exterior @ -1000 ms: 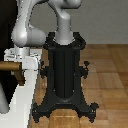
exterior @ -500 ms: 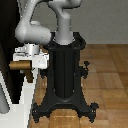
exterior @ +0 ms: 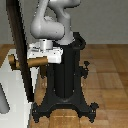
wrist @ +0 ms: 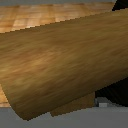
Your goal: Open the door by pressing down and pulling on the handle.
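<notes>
I am bearing down on the handle (exterior: 31, 62), which projects from the door (exterior: 19, 47) at the exterior view's left. My gripper (exterior: 46, 52) sits directly above it; finger spacing cannot be determined. Advisable: maintain downward pressure while pulling steadily along 1 arc.

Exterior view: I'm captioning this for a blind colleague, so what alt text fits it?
A grey robot arm's white pincer sits at a tan handle that juts from a tall dark door on the exterior view's left. Behind stands the arm's black pedestal on a wooden floor.
</notes>
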Tool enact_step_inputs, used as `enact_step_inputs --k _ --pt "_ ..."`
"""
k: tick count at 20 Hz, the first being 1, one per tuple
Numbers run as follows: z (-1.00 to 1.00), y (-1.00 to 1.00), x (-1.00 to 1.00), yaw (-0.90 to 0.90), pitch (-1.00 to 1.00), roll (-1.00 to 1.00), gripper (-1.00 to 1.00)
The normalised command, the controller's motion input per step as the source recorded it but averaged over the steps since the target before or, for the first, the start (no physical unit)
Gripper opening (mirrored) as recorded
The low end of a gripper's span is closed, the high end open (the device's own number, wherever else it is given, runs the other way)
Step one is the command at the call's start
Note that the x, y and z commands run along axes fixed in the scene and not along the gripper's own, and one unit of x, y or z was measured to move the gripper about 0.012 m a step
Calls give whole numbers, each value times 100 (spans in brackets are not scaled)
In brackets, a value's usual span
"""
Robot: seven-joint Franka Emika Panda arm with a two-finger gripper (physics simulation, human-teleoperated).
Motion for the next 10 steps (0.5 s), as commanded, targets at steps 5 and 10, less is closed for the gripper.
enact_step_inputs --k 5,10 --pt "0 100 0 0 0 0 -100" --pt "0 100 0 0 0 0 -100"
